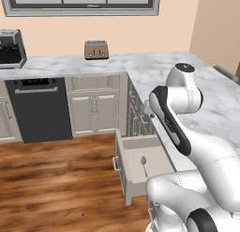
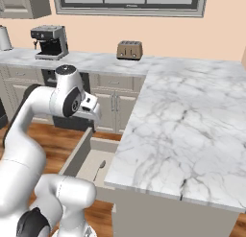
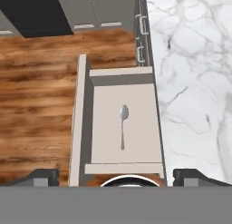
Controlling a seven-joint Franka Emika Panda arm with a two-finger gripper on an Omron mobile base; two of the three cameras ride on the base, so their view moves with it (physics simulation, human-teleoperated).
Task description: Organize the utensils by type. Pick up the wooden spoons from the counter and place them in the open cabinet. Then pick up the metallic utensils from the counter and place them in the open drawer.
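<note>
The open drawer (image 3: 84,119) juts from under the white marble counter (image 3: 195,60) over the wood floor. One silver-grey metallic spoon (image 3: 123,125) lies lengthwise on its pale bottom, bowl toward the cabinets; it is also seen as spoon (image 1: 144,164) and spoon (image 2: 100,170). My gripper (image 3: 120,177) hangs high above the drawer, open and empty, its fingertips (image 3: 43,175) spread wide. From the right base, the gripper (image 2: 92,113) sits over the drawer (image 2: 79,154) beside the counter (image 2: 192,116). The wooden spoons and the open cabinet are out of view.
A toaster (image 2: 129,50) and a coffee machine (image 2: 49,41) stand on the back counter. A dark dishwasher (image 1: 40,109) sits below it. Closed cabinet fronts (image 1: 93,109) line the corner. The drawer front (image 1: 119,167) projects into the floor space.
</note>
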